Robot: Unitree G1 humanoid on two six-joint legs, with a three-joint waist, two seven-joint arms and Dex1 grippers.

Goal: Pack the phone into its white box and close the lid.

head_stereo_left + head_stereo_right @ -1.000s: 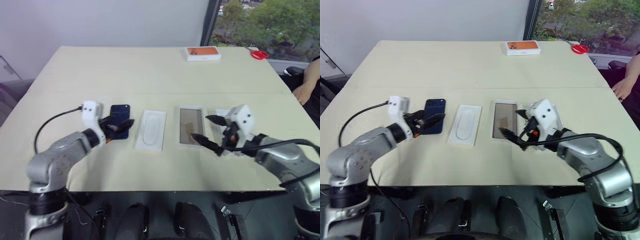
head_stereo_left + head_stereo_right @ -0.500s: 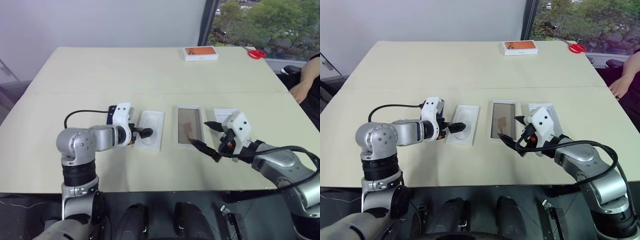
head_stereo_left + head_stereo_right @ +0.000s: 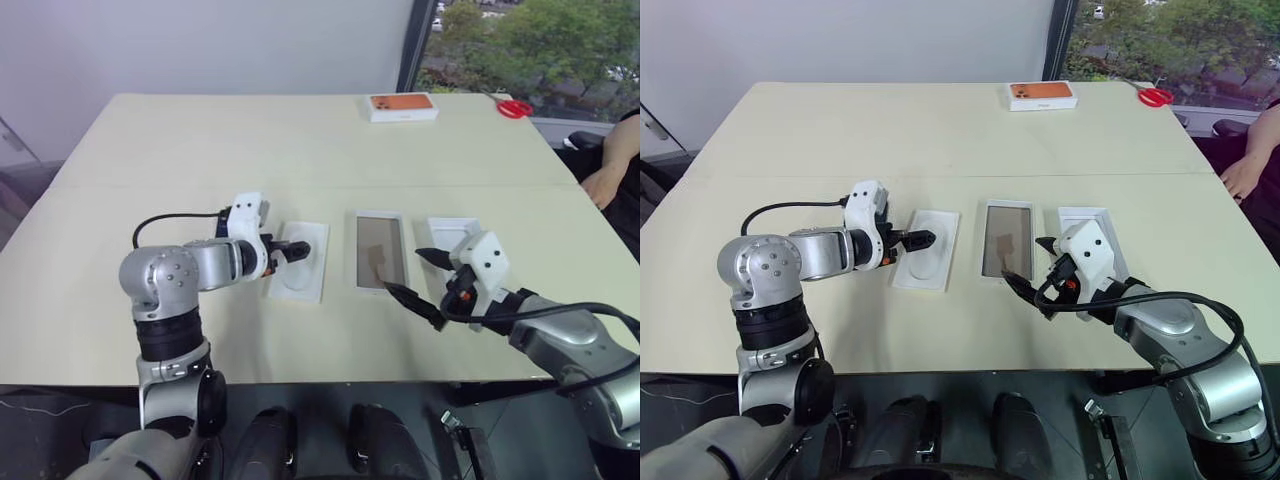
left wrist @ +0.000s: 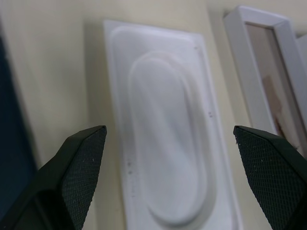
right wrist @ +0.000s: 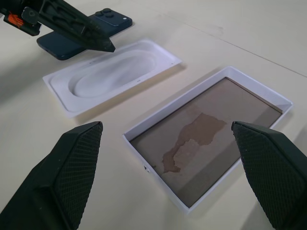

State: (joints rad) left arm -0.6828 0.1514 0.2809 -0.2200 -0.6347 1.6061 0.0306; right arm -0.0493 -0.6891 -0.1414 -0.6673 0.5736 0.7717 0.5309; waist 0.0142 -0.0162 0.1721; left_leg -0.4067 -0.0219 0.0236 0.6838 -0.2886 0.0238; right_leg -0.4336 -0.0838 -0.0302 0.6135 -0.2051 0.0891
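Note:
The dark navy phone (image 5: 60, 48) lies flat on the table, to the left of a thin white insert (image 3: 298, 262) with an oval recess. My left gripper (image 3: 291, 247) hovers open over that insert (image 4: 163, 143), with nothing between its fingers. The phone's edge (image 4: 12, 143) shows beside it. To the insert's right lies the white box (image 3: 380, 250), open side up, its brown floor bare. The lid (image 3: 1085, 218) rests inside up to the right of the box, partly covered by my right wrist. My right gripper (image 3: 1023, 260) stands open and empty at the box's near right corner (image 5: 201, 191).
An orange-printed box (image 3: 403, 105) and red scissors (image 3: 517, 107) sit at the far right of the beige table (image 3: 300, 140). A person's arm (image 3: 610, 170) rests at the right edge. A black cable (image 3: 175, 222) trails from my left wrist.
My left gripper has swung right, from over the phone to over the insert. The right gripper has drawn back a little toward the table's front, uncovering more of the lid. Both stayed open.

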